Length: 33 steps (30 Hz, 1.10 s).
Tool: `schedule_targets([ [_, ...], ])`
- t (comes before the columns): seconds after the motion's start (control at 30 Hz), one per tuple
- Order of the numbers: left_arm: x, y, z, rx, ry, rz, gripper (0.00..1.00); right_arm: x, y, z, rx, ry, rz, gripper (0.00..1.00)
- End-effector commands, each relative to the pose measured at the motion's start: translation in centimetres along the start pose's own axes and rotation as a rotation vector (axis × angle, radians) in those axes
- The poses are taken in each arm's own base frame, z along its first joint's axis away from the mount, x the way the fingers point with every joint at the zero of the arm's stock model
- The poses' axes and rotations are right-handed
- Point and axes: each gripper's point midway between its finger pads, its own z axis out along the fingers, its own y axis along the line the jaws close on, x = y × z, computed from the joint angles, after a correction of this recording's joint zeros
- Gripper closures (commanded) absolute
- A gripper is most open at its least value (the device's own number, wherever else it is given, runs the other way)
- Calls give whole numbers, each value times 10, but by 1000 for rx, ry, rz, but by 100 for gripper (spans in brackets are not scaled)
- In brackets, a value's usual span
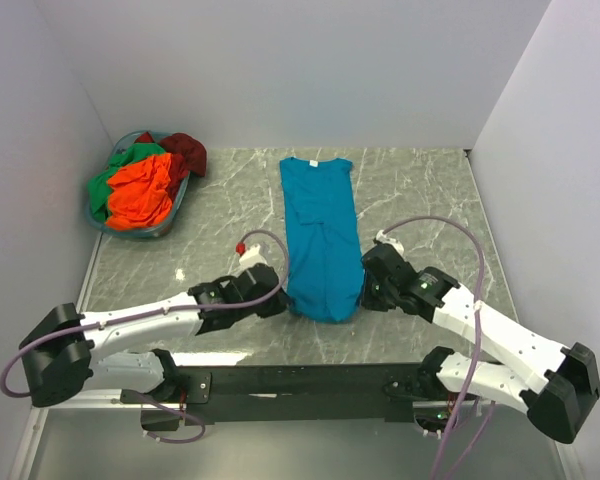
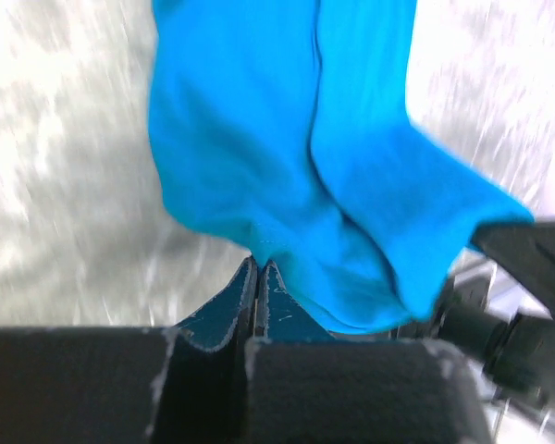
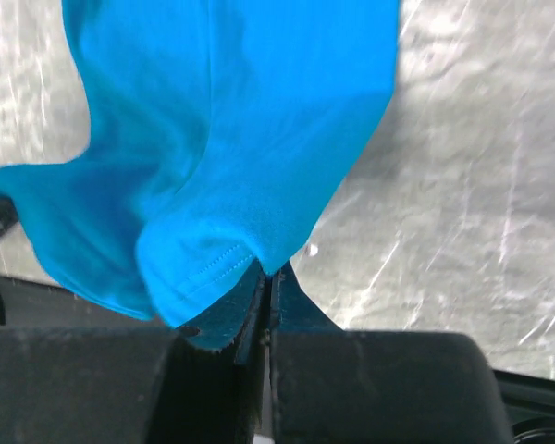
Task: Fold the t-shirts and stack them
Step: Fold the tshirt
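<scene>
The teal-blue cotton t-shirt (image 1: 320, 235) lay at the middle of the grey marble-patterned table (image 1: 430, 190), folded into a narrow strip. Its long axis ran from 12 to 6 o'clock, with the neckline at 12 and the hem at 6, toward the arm bases. The left gripper (image 1: 280, 290) was pressed together on the hem corner at 7 o'clock, pinching the cloth. The right gripper (image 1: 365, 288) pinched the corner at 5 o'clock the same way. In both wrist views the hem bunched in loose folds at the fingertips.

Bare marble flanked the strip at 3 and 9 o'clock. At 10 o'clock, well apart from the strip, the round teal-rimmed basket (image 1: 102, 222) held a heap of an orange t-shirt (image 1: 140, 195), a green t-shirt (image 1: 130, 157) and a dark red t-shirt (image 1: 187, 150). Plain white walls (image 1: 310, 70) bounded the table at 9, 12 and 3 o'clock.
</scene>
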Motion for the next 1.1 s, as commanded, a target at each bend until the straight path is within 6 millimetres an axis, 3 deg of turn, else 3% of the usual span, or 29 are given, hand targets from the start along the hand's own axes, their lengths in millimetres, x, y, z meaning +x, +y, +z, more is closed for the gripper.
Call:
schedule_targets([
  [0.0,-34,-34,3,118,-59,35,100,-44,2,-3,18,-112,3,100],
  [0.3,-107,-56,33,130,-153,79,100,-112,9,0,3,-211,46,100],
  [0.47,-143,-57,43,98,-213,84,100,-135,7,9,24,-211,49,100],
  [0.83,-187,-32,85,15,-220,64,100,-174,3,43,66,-173,59,100],
  [1.07,-208,-34,111,23,-213,82,100,-192,-1,64,86,-154,64,100],
])
